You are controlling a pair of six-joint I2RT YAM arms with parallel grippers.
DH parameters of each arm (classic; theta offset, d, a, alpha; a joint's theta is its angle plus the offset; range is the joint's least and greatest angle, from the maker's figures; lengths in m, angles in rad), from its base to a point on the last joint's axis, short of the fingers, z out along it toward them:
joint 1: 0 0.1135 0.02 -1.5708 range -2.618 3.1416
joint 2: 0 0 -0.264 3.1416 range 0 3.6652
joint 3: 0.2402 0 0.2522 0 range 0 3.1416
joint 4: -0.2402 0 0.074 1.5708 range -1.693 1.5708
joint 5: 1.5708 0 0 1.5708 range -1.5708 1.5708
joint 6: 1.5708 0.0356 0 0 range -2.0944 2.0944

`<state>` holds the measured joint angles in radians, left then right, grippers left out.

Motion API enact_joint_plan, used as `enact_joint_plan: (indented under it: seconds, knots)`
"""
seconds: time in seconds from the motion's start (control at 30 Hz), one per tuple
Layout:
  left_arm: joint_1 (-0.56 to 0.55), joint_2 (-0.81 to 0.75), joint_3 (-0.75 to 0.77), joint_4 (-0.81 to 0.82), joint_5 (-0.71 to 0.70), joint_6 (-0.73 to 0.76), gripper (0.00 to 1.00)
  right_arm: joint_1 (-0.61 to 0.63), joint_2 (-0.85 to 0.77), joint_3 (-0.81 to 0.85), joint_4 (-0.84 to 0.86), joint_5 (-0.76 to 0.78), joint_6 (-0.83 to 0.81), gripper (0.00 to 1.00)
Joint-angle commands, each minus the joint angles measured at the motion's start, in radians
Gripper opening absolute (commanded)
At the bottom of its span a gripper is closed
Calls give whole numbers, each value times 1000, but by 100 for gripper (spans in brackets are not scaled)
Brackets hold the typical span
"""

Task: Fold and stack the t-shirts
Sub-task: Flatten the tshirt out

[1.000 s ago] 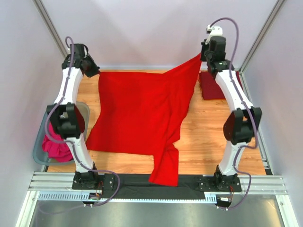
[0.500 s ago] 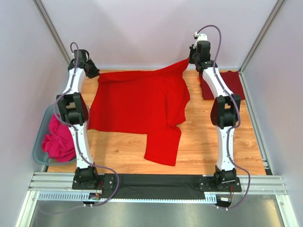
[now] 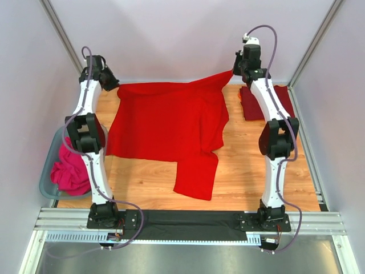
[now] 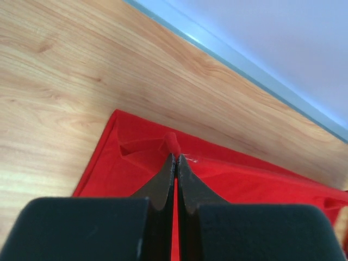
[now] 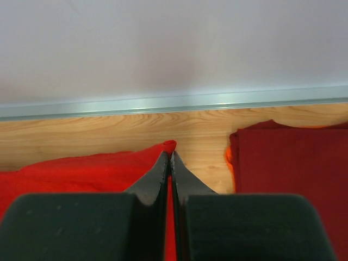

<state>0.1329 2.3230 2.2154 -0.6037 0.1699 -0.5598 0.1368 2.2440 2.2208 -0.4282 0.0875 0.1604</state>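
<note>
The left hand [image 4: 175, 159] and the right hand [image 5: 169, 156] are each closed tight on a small tuft of the bright red t-shirt [image 3: 165, 123], 1 at each far corner. This 2-point hold appears intended to draw the far edge taut so the body spreads flat on the bench [image 3: 245, 171] ahead of folding. The right corner hangs raised above the wood. The left corner hangs raised above it too. The cloth is soft, matte and limp, lying in shallow ripples, with 1 flap trailing toward the near edge. The darker maroon t-shirt [image 5: 293, 179] rests folded as a flat rectangle at the far right, just beside the right hand, and probably serves as the base of the stack. The bench is smooth pale wood-grain. The fingers [image 4: 160, 185] are black and tapered.
</note>
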Motion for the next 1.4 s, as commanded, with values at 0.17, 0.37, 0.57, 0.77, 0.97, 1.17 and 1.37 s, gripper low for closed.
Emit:
enact_joint_plan:
  seconds: [0.17, 0.37, 0.57, 0.77, 0.97, 1.17, 1.37]
  knots:
    - [-84, -538, -111, -83, -114, -17, 0, -34, -423, 31, -193, 72, 86, 0]
    - [-234, -852, -149, -240, -268, -19, 0, -36, -780, -192, -224, 38, 237, 0]
    - [-289, -1146, -253, -384, -340, -94, 0, -36, -1076, -213, -325, 73, 269, 0]
    - [-289, -1343, -250, -462, -227, -146, 0, -36, -1293, -102, -515, 87, 298, 0]
    - [-289, -1407, -203, -544, -168, -169, 0, -34, -1367, 34, -629, 130, 258, 0]
    - [-289, -1259, 35, -656, -210, -112, 0, -34, -1298, 41, -555, 136, 222, 0]
    - [-289, -1241, -341, -494, -387, -13, 0, -36, -1238, -369, -152, 126, 59, 0]
